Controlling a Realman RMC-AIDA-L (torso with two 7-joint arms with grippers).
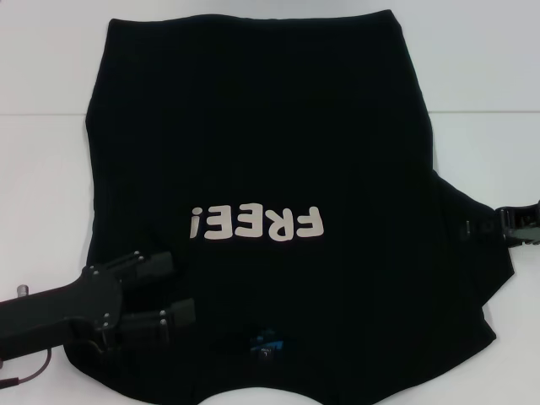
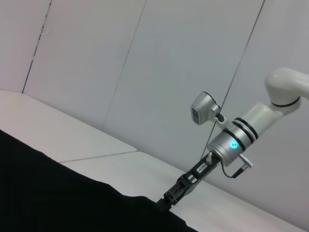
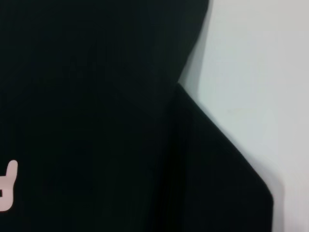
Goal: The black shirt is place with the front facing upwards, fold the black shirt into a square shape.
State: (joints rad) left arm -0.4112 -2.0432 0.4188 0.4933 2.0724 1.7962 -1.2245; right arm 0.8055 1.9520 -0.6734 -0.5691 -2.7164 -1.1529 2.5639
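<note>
The black shirt [image 1: 270, 126] lies flat on the white table [image 1: 42, 169], front up, with cream "FREE!" lettering [image 1: 257, 224] and a blue neck label [image 1: 268, 344] at the near edge. Its right sleeve [image 1: 472, 270] sticks out to the right; the left side ends in a straight edge. My left gripper [image 1: 179, 288] is open, its two fingers spread over the shirt's near left shoulder. My right gripper [image 1: 485, 226] is at the right sleeve's outer edge. The left wrist view shows my right gripper's tip [image 2: 166, 202] at the shirt's edge [image 2: 48, 193]. The right wrist view shows cloth [image 3: 96, 96] and sleeve.
White table surface surrounds the shirt on the left, the right [image 1: 489, 84] and the far side. A seam [image 1: 481, 111] runs across the table. A pale wall [image 2: 169, 58] stands behind the table in the left wrist view.
</note>
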